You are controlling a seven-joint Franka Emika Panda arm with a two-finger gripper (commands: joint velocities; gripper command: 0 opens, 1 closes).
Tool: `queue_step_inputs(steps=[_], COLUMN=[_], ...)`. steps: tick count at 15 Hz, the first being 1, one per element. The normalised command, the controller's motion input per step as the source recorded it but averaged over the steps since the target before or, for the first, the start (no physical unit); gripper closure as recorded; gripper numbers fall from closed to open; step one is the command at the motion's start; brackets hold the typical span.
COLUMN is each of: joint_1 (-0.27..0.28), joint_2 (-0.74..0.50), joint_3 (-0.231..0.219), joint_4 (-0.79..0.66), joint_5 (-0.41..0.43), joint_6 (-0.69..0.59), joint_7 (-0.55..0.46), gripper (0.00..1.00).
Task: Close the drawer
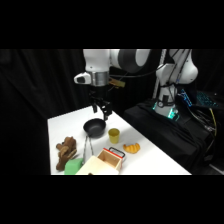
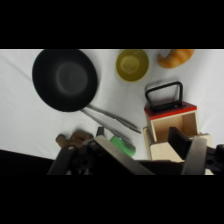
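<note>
Drawer (image 2: 172,120) pulled out of beige box (image 2: 160,147), red-rimmed front + black loop handle (image 2: 164,95) facing away from box, near tabletop (image 1: 145,162) front edge. Claw (image 1: 101,111) hangs above black pan (image 1: 94,128), well apart from drawer; fingers (image 2: 196,155) spread, holding nothing. Yellow cup (image 2: 132,64) & croissant (image 2: 175,57) just past handle. Tongs (image 2: 112,119) lie btwn pan & box. Brown plush toy (image 1: 65,150) + green block (image 1: 74,166) at left.

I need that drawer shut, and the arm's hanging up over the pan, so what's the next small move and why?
Probably bring the gripper down toward the drawer. It hangs above the pan, while the drawer sticks out of its box, so the red front with the handle needs pushing in.
</note>
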Motion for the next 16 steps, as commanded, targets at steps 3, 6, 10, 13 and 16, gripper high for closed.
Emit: queue_step_inputs(steps=[3, 6, 10, 13, 16], joint_1=[0.046, 0.016, -0.003, -0.032, -0.069], joint_2=[-0.07, 0.05, 0.10, 0.11, 0.12], joint_3=[0.066, 0.038, 0.054, 0.093, 0.117], joint_4=[-0.30, -0.24, -0.18, -0.10, -0.07], joint_5=[0.044, 0.070, 0.121, 0.169, 0.173], joint_6=[0.41, 0.47, 0.47, 0.38, 0.32], joint_7=[-0.15, -0.21, -0.27, -0.31, -0.31], gripper=[0.00, 0.00, 0.00, 0.00, 0.00])
